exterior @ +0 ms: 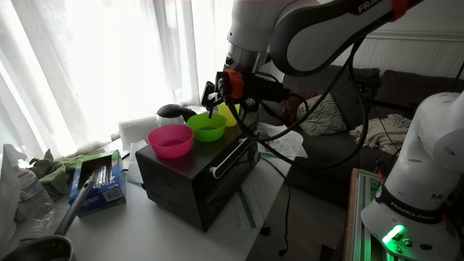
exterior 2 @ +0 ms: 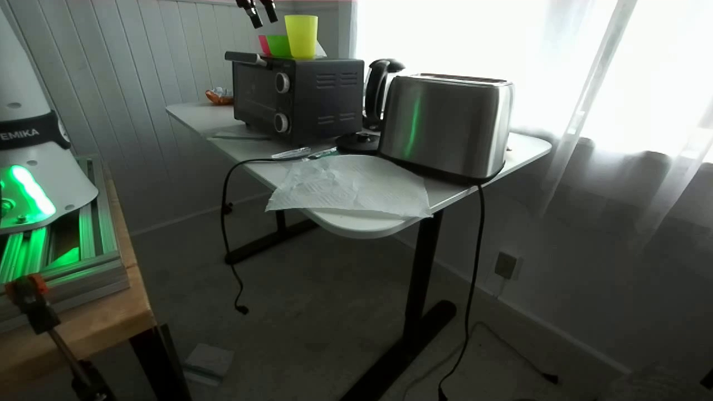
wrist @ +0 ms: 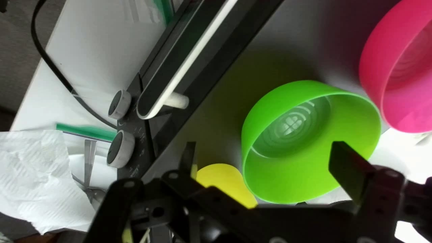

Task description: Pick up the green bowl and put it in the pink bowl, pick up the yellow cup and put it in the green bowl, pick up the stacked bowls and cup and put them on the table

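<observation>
Yellow cup (exterior 2: 301, 37) whole in an exterior view, part-hidden in the wrist view, fingers (wrist: 347, 167) spread.

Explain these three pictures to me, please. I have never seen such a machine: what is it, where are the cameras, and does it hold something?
The machine is a robot arm with a two-fingered gripper. Two pictures come from cameras standing outside the robot; the wrist view comes from a camera on the arm itself, so the gripper shows there close up. On top of a black oven, a green bowl stands between a pink bowl and a yellow cup. The oven and a silver toaster stand on a pale table. The gripper is open near the green bowl; nothing appears to be held.
</observation>
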